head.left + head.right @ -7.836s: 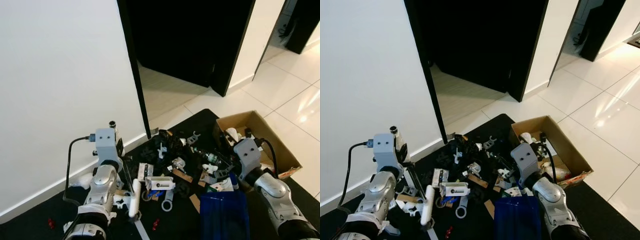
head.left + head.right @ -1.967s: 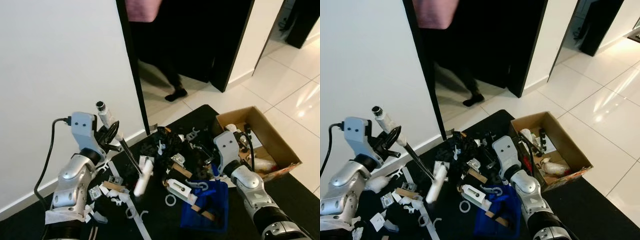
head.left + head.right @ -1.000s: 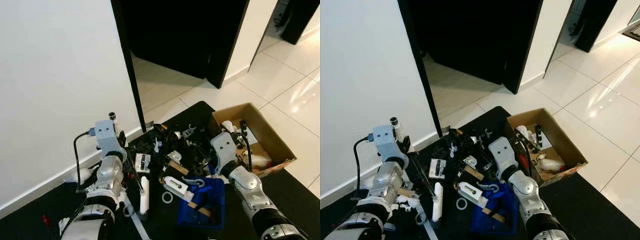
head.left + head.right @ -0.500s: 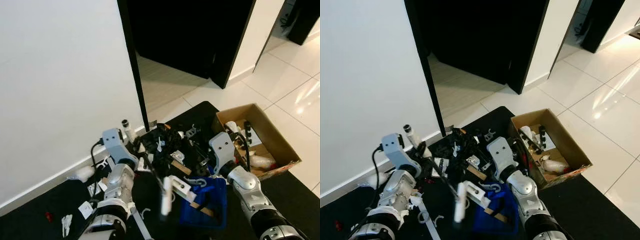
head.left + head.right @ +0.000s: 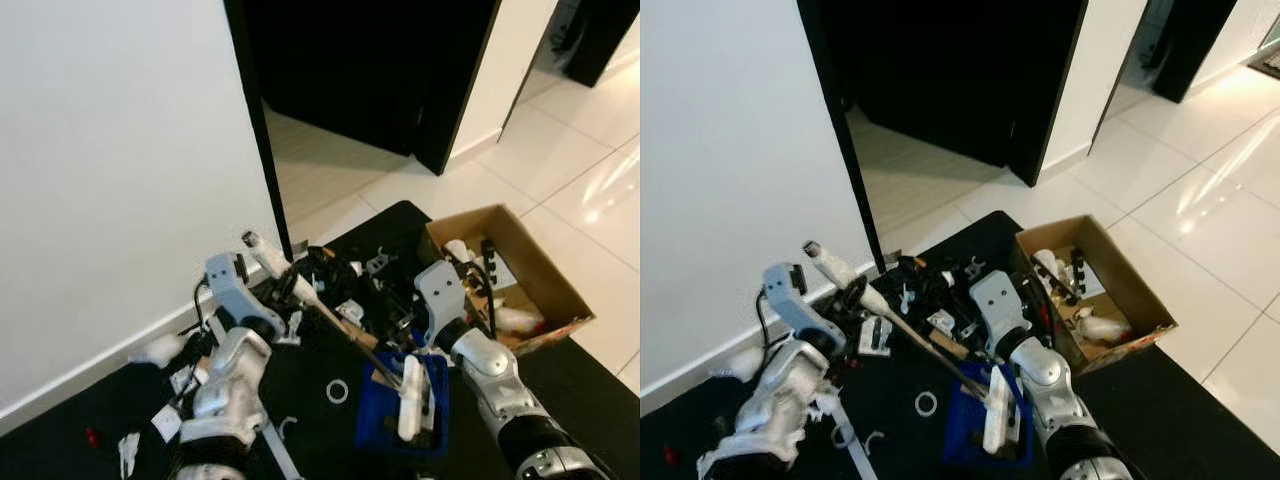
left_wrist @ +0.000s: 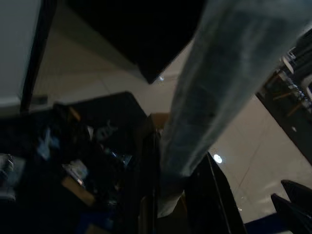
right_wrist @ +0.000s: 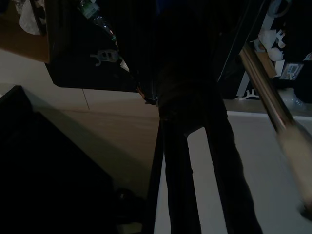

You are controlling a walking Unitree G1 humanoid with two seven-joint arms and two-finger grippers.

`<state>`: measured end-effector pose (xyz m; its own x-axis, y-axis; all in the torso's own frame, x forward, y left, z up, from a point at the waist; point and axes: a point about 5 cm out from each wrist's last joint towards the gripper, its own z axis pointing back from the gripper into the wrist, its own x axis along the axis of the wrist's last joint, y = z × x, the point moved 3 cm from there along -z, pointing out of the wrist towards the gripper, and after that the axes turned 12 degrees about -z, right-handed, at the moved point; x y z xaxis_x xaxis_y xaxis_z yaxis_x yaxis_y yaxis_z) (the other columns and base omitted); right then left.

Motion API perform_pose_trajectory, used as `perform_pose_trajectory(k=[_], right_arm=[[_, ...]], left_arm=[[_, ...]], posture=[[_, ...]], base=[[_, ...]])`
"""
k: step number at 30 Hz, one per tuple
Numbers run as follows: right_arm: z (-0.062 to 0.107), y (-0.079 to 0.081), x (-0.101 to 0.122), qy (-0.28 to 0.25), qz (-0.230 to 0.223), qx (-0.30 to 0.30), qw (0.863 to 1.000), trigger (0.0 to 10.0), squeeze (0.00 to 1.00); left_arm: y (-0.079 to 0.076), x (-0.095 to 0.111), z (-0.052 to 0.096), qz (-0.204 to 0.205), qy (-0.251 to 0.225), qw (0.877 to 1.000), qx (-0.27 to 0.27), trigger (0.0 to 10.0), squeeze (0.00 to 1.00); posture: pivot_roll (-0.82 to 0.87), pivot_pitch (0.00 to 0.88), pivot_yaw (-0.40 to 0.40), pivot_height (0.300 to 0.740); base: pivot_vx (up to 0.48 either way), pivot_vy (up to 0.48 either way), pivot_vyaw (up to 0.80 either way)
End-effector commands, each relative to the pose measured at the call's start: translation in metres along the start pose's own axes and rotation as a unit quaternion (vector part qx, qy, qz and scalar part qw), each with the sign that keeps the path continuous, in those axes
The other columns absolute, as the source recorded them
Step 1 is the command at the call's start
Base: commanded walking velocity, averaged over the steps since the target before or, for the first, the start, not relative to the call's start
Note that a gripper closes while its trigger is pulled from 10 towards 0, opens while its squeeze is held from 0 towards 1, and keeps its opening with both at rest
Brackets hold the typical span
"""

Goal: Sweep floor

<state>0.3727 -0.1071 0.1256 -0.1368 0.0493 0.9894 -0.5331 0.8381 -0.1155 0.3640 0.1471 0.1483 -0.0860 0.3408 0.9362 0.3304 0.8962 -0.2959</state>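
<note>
1. The left gripper [image 5: 283,297] is clamped on the pale upper handle of a hand broom [image 5: 330,325], whose dark shaft slants down from beside the white wall [image 5: 110,180] toward the robot's right.
2. The broom's white head [image 5: 411,387] lies inside the blue dustpan [image 5: 385,425], which sits on the black mat [image 5: 320,440] just in front of the right arm.
3. The right gripper [image 5: 992,352] is at the top of the dustpan's upright handle; it seems to be holding the pan, but its fingers are hard to make out against the dark clutter below and I cannot tell whether they are closed or apart.
4. Beyond the dustpan a heap of black and white plastic parts [image 5: 345,285] is spread on the mat, between the two arms and up to the door frame [image 5: 255,140].
5. A white ring [image 5: 337,391] lies alone on the mat, just beside the dustpan on the robot's left and under the broom shaft.
6. White scraps [image 5: 165,415] and one small red piece [image 5: 92,436] are scattered near the wall on the left.
7. An open cardboard box [image 5: 545,270] holding a few white and dark items stands at the right edge of the mat, close to the right arm and partly on the glossy white tiles [image 5: 590,190].
8. Behind the heap, a dark open doorway [image 5: 370,70] leads to a pale floor.
</note>
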Motion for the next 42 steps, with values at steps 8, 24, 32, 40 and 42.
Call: perform_pose_trajectory(k=[8, 24, 32, 40, 42], right_arm=[[0.006, 0.011, -0.021, 0.029, -0.042, 0.008, 0.999, 10.0, 0.00], [0.003, 0.020, -0.023, 0.039, -0.032, 0.035, 0.998, 10.0, 0.00], [0.004, 0.021, -0.023, 0.036, -0.030, 0.037, 0.998, 10.0, 0.00], [0.005, 0.020, -0.022, 0.034, -0.031, 0.033, 0.998, 10.0, 0.00], [0.004, 0.020, -0.021, 0.032, -0.032, 0.034, 0.998, 10.0, 0.00]], left_arm=[[0.015, 0.050, 0.029, -0.157, -0.014, 0.987, -0.041, 10.0, 0.00], [0.051, -0.001, 0.034, -0.280, 0.062, 0.952, 0.105, 10.0, 0.00], [0.065, -0.012, 0.028, -0.278, 0.073, 0.942, 0.170, 10.0, 0.00], [0.057, -0.049, 0.020, -0.181, 0.113, 0.962, 0.173, 10.0, 0.00], [0.051, -0.058, 0.019, -0.158, 0.118, 0.965, 0.172, 10.0, 0.00]], posture=[[0.09, 0.299, 0.074, 0.740], [0.07, 0.292, 0.062, 0.740], [0.05, 0.297, 0.064, 0.740], [0.03, 0.313, 0.062, 0.740], [0.03, 0.322, 0.061, 0.740]], base=[[0.000, 0.000, 0.00], [0.000, 0.000, 0.00], [0.000, 0.000, 0.00], [0.000, 0.000, 0.00], [0.000, 0.000, 0.00]])
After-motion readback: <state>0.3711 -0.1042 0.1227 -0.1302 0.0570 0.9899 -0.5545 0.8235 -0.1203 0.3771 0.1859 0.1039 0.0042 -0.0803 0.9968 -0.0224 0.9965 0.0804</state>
